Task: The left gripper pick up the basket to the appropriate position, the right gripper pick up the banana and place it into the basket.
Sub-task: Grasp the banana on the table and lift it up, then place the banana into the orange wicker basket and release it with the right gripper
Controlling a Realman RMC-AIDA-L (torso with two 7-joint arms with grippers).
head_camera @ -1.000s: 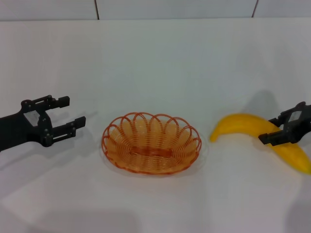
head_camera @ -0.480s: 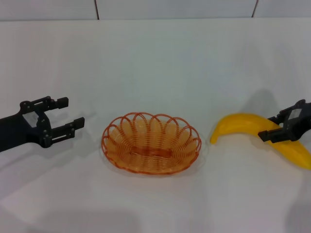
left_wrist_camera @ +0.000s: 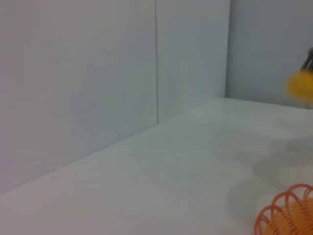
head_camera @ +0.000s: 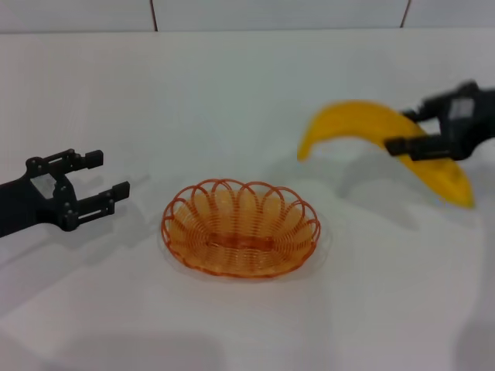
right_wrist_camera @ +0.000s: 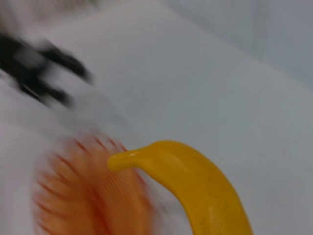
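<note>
The orange wire basket [head_camera: 240, 227] sits on the white table at the middle. My left gripper [head_camera: 97, 180] is open and empty, a short way to the basket's left. My right gripper [head_camera: 412, 132] is shut on the yellow banana [head_camera: 363, 124] and holds it in the air, up and to the right of the basket. The banana's free end points toward the basket. The right wrist view shows the banana [right_wrist_camera: 195, 188] close up over the basket [right_wrist_camera: 88, 196], with the left gripper [right_wrist_camera: 41, 71] farther off. The left wrist view shows a bit of the basket's rim [left_wrist_camera: 288, 215] and the banana [left_wrist_camera: 301, 84].
The white table [head_camera: 247, 93] meets a white panelled wall [head_camera: 232, 14] at the back. Nothing else stands on the table.
My right gripper has lifted the banana off the table and carried it up and to the left, toward the basket. My left gripper has drifted slightly left.
</note>
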